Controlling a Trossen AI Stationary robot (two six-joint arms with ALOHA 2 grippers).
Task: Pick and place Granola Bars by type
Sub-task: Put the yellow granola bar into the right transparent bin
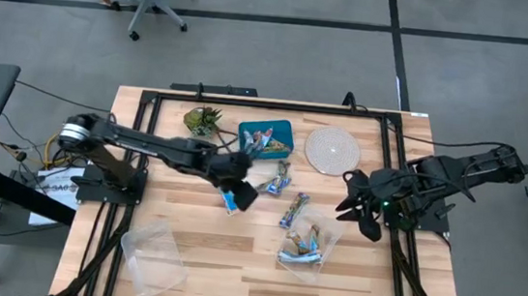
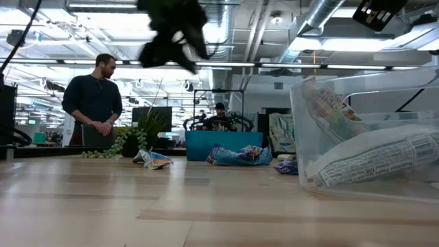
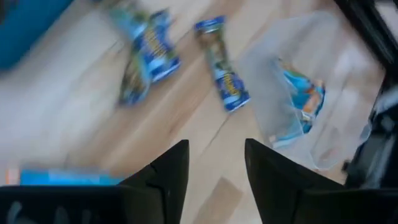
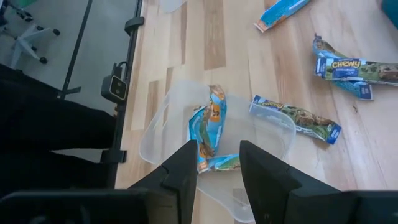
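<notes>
Several wrapped granola bars lie flat mid-table. A bright blue bar [image 1: 231, 201] lies right beside my left gripper [image 1: 243, 191], which hovers above the table, open and empty. In the left wrist view that bar [image 3: 62, 177] lies outside one finger, with my left gripper [image 3: 217, 168] over bare wood. Two silvery-blue bars [image 1: 281, 177] and another [image 1: 294, 209] lie farther right. A clear container [image 1: 308, 245] holds several bars [image 4: 210, 127]. More bars lie in a teal tray [image 1: 265, 136]. My right gripper [image 4: 217, 168] hangs open and empty at the right edge [image 1: 356, 204].
An empty clear container [image 1: 152, 254] lies near the front left. A green plant [image 1: 203, 120] and a white round mat [image 1: 332, 150] sit at the far side. A black frame [image 1: 393, 170] borders the table. Beyond the far edge a person [image 2: 94, 103] stands.
</notes>
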